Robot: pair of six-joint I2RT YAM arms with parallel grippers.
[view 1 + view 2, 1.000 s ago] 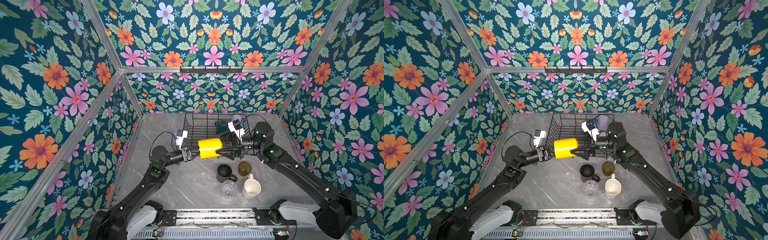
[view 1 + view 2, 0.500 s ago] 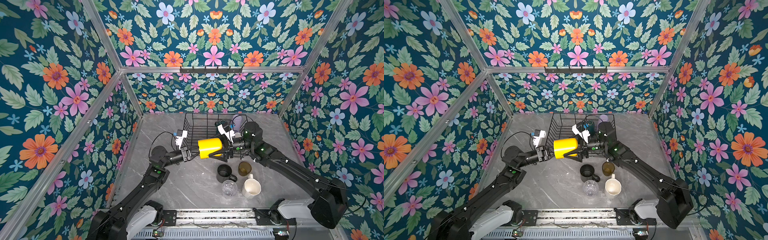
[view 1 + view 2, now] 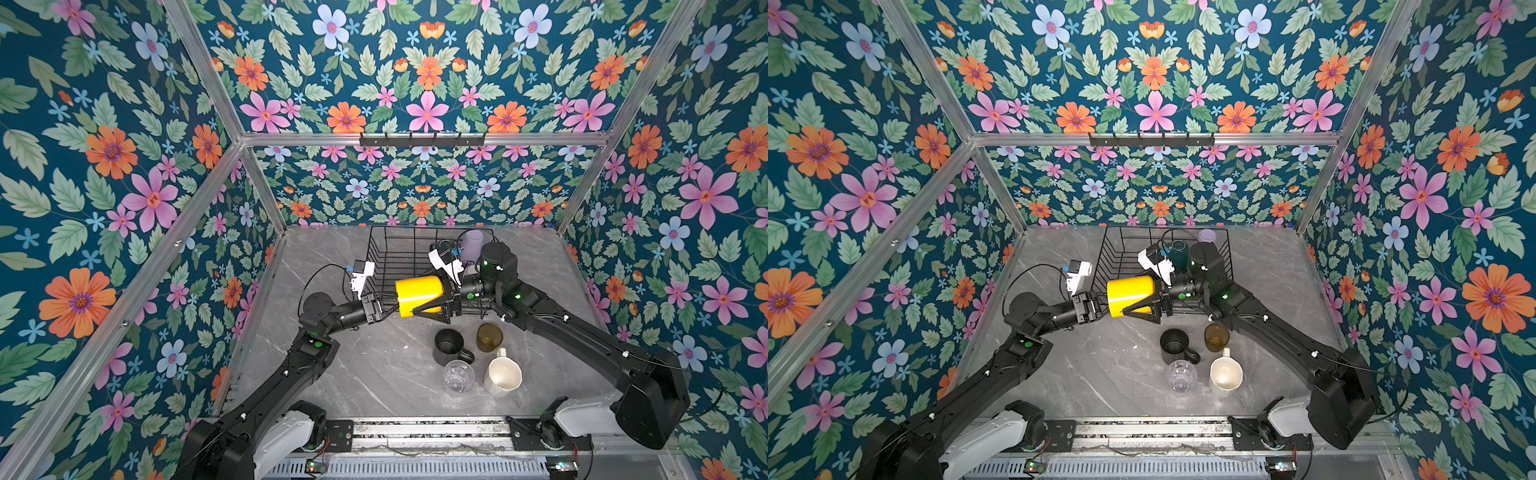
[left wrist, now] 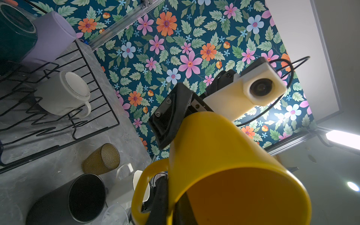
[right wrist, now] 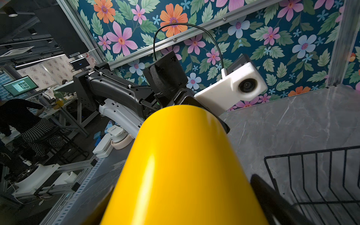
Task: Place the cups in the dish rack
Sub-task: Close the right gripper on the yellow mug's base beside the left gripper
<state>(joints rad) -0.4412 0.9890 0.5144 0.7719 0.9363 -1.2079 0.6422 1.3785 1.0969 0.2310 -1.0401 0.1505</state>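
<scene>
**Two-arm transfer of a mug.** Both arms rise from the 6 o'clock edge of the counter [image 3: 374, 374] and bend inward. Their forearms are roughly level and meet head-on near the counter's middle.

- **Left pincer:** The left pincer [image 3: 390, 304] points toward 3 o'clock. It is clenched on the rim of the yellow mug [image 3: 417, 291], at the mug's open 9 o'clock end.
- **Yellow mug:** It lies on its side in the air, just over the 6 o'clock rim of the dish rack [image 3: 376, 253].
- **Right pincer:** The right pincer [image 3: 426, 297] points toward 9 o'clock. Its fingers [image 3: 432, 311] stand wide on either side of the mug's closed end. Whether they press on it cannot be told.
- **In the rack, toward 1 o'clock:** the lilac tumbler [image 3: 473, 245], the dark green mug [image 3: 1178, 249] and a white mug [image 4: 62, 93].
- **On the counter, at 5 o'clock from the yellow mug:** the black mug [image 3: 446, 347], the olive-brown tumbler [image 3: 489, 336], the clear tumbler [image 3: 458, 376] and the cream mug [image 3: 503, 374], standing close together.
</scene>
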